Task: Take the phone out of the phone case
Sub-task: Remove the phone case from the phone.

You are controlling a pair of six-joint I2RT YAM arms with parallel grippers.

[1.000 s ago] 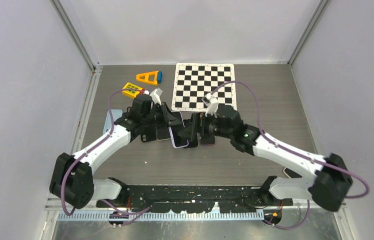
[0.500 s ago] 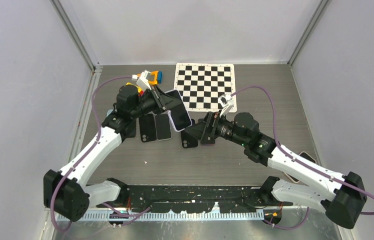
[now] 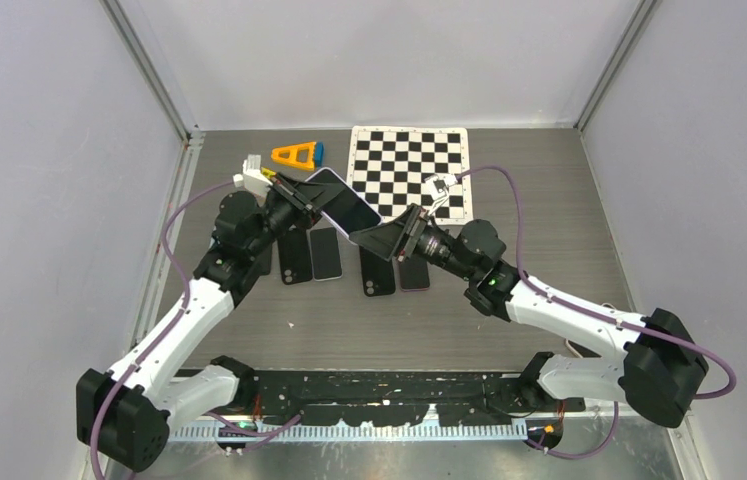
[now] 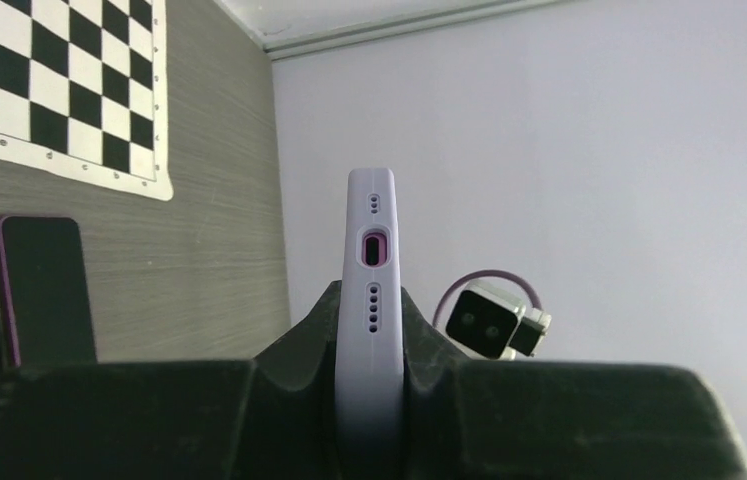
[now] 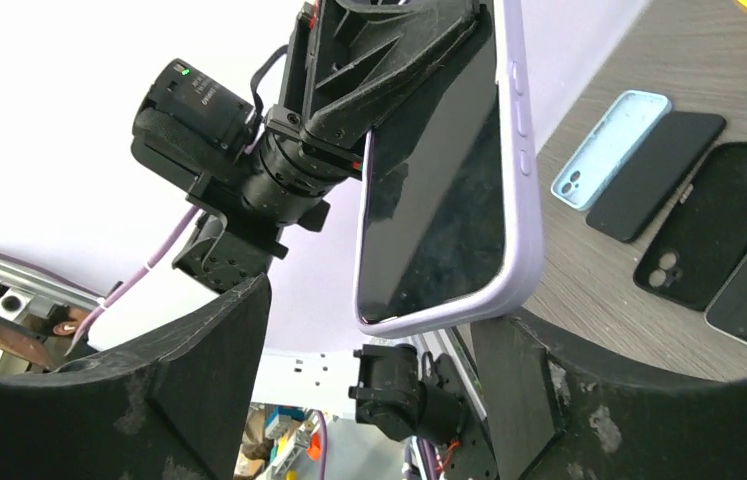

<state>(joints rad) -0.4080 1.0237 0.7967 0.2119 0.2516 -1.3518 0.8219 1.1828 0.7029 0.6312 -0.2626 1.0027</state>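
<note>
- You see the phone (image 5: 439, 200) upright with its dark screen toward you, seated in a lilac phone case (image 5: 527, 200).
- The left gripper (image 5: 427, 55) clamps its upper end.
- Your right gripper (image 5: 379, 325) has its fingers (image 5: 199, 390) spread wide, and the phone's lower end sits between them.
- On the table (image 5: 689, 60) beyond lie a light blue case (image 5: 609, 150) and black cases (image 5: 654, 175).
</note>
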